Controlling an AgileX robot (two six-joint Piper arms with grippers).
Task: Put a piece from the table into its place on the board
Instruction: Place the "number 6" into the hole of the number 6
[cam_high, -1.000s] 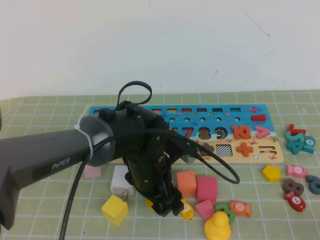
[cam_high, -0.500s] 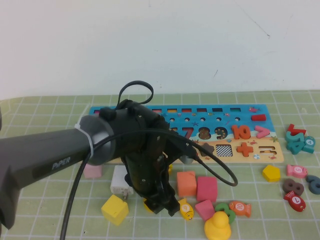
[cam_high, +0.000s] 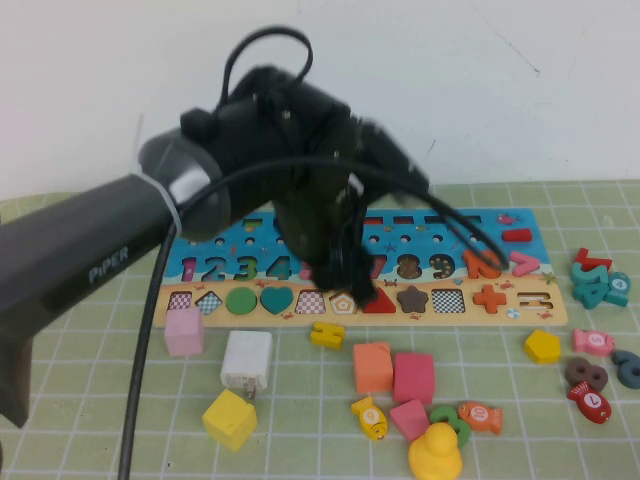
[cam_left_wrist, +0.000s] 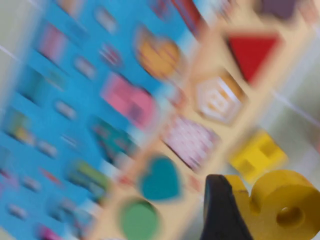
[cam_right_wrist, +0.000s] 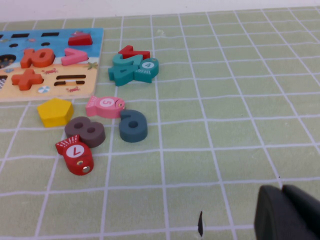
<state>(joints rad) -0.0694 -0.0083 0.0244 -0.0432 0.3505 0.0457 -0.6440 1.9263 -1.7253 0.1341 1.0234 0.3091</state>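
Green-grid tabletop (cam_high: 100, 440) carries the board (cam_high: 520, 300) at 12 o'clock; loose blocks lie toward 6: pink cube (cam_high: 184, 332), white block (cam_high: 246, 360), yellow cube (cam_high: 229, 419), yellow duck (cam_high: 435, 452).

Left claw (cam_high: 345, 275) hangs over the board; right claw (cam_right_wrist: 287, 212) sits low above the tabletop, well apart from the pieces.

Looks like a robot test bench in a lab, not a home – a plain white wall (cam_high: 480, 90) backs a table (cam_high: 100, 440) covered w/ a pale green mat of white-lined squares. A dark arm (cam_high: 70, 260) marked PIPER w/ a cable zip-tied to it reaches in over a kids' wooden number board (cam_high: 520, 300). Loose toy bits lie around – coloured cubes (cam_high: 413, 377), numbered fish (cam_right_wrist: 105, 105), a yellow duck (cam_high: 436, 454) – set out as props on bare mat.
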